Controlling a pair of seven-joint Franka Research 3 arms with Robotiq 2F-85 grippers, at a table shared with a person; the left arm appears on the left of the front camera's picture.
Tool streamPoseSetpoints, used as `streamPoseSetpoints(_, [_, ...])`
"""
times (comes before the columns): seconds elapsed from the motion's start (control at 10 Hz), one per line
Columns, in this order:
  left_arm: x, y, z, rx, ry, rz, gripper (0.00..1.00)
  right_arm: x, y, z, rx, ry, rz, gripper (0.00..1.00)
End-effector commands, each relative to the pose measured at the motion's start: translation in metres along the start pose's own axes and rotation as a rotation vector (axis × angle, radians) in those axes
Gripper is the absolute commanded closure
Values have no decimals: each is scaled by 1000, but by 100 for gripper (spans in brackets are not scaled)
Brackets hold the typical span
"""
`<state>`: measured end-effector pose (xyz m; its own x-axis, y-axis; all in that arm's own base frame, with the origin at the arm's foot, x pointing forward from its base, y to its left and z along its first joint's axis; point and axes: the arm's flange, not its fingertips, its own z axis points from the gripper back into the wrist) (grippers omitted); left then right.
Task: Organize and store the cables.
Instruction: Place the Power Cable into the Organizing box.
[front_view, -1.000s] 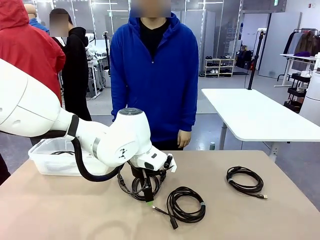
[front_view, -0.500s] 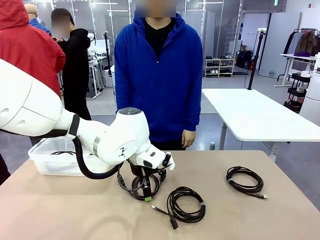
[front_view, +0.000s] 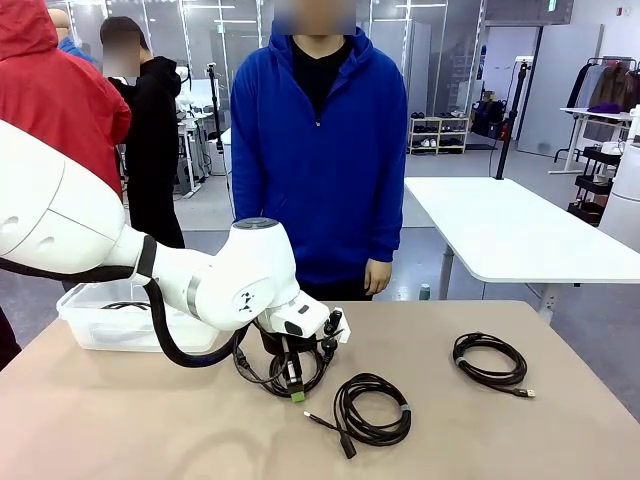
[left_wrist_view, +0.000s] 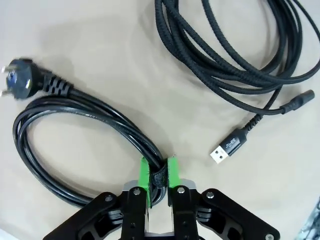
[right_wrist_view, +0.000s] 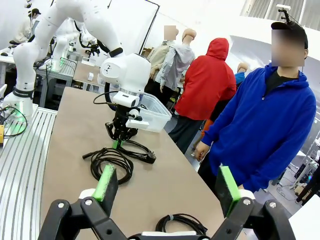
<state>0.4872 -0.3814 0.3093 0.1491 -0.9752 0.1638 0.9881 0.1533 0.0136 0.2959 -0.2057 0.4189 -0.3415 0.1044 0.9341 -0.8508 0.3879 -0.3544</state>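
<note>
– On tabletop centre: left end effector (left_wrist_view: 159, 172) clamps the power cable (left_wrist_view: 60, 117), coil lying flat.
– What's left?
– Braided cable (front_view: 372, 408), right-side cable (front_view: 488, 358) loose; bin (front_view: 75, 322) waiting. Right end effector (right_wrist_view: 167, 187) wide.

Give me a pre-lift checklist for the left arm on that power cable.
1. Left gripper shut on power cable: ok, pads pinch the bundle.
2. Every strand caught between the pads: cannot tell.
3. USB cable clear of the grip: ok, it lies apart, plug beside the pads.
4. Clear bin open on top: ok.
5. Right gripper out of the way: ok, open, held back above the table.
6. Person's hand off the table: ok.
</note>
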Motion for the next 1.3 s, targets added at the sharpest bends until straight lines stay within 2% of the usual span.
streamPoseSetpoints(0.0, [2,3,3,-73,8,-16,100,0,1,1,0,8,21,0])
streamPoseSetpoints(0.2, [11,13,38,-109,-16,-118,100,0,1,1,0,8,21,0])
streamPoseSetpoints(0.3, [17,20,74,-152,-45,-220,100,0,1,1,0,8,21,0])
streamPoseSetpoints(0.5, [26,30,132,-95,-45,-292,100,0,1,1,0,8,21,0])
streamPoseSetpoints(0.6, [25,33,151,-73,-106,-286,100,0,1,1,0,8,21,0])
streamPoseSetpoints(0.7, [28,21,107,-87,-39,-256,100,0,1,1,0,8,21,0])
streamPoseSetpoints(1.2, [28,21,107,-87,-39,-256,100,0,1,1,0,8,21,0])
